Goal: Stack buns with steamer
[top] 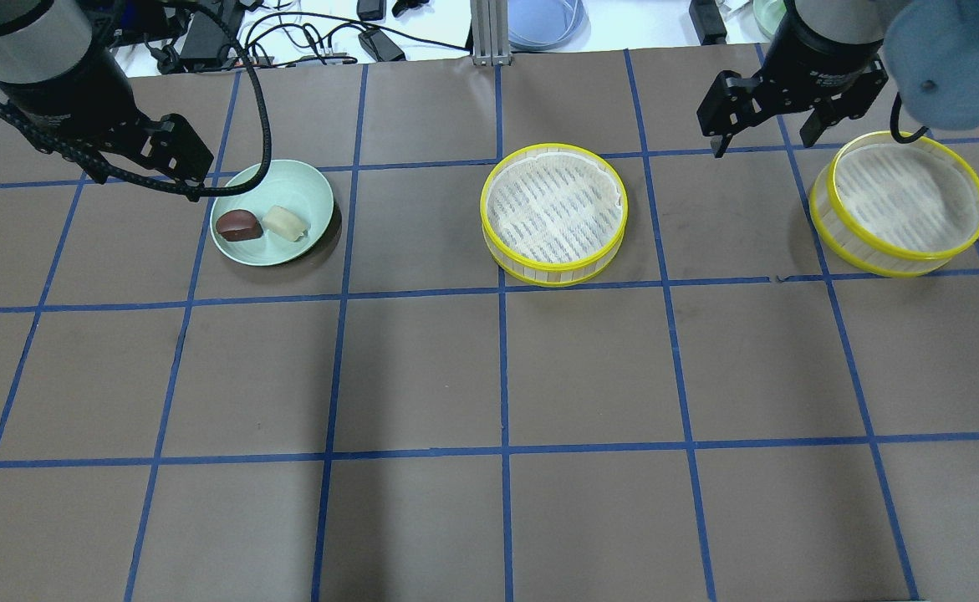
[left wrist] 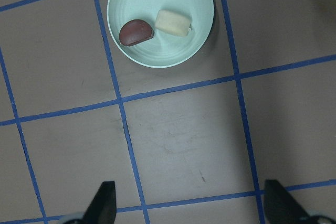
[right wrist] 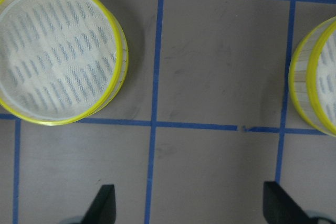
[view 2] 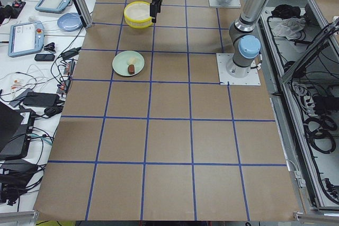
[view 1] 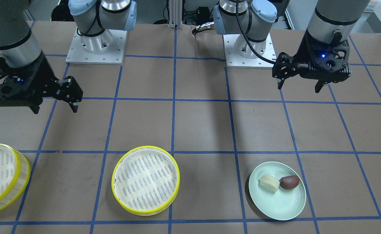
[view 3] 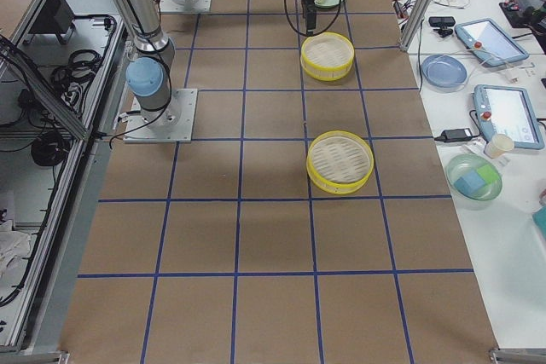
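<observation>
Left end effector [view 1: 299, 86] fingers apart, holding nothing, hovering over the surface [view 1: 203, 123] near the plate [view 1: 281, 203]. White bun [view 1: 269, 182] and brown bun [view 1: 289, 182] lie side by side on the plate, on the robot's left side. Right end effector [view 1: 55, 109] fingers apart, holding nothing, hovering. Middle tier [view 1: 145, 179] sits mid-surface. Second tier [view 1: 1, 178] sits well apart from it on the robot's right, near the right end effector. White liners showing in both.
</observation>
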Robot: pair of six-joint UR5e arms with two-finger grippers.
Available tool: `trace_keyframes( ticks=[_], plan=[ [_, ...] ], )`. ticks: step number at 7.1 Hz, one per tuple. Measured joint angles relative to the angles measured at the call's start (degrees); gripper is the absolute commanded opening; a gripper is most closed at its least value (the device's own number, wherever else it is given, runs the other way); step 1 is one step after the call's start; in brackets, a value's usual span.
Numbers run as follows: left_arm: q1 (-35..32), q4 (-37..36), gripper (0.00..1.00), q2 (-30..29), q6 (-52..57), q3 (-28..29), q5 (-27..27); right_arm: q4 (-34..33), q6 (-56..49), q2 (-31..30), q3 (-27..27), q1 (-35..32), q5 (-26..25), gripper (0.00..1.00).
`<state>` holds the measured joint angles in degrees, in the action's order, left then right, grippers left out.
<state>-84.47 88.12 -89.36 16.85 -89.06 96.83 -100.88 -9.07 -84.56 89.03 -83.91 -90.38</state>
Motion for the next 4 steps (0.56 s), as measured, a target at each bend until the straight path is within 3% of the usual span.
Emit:
trace_keyframes(
  ticks=[4],
  plan=[
    [0.48,0.01,1.00,-1.08,-2.71,-1.53,-0.13,-10.03,-15.59,8.45,-0.98,16.62,0.23,1.00]
  ],
)
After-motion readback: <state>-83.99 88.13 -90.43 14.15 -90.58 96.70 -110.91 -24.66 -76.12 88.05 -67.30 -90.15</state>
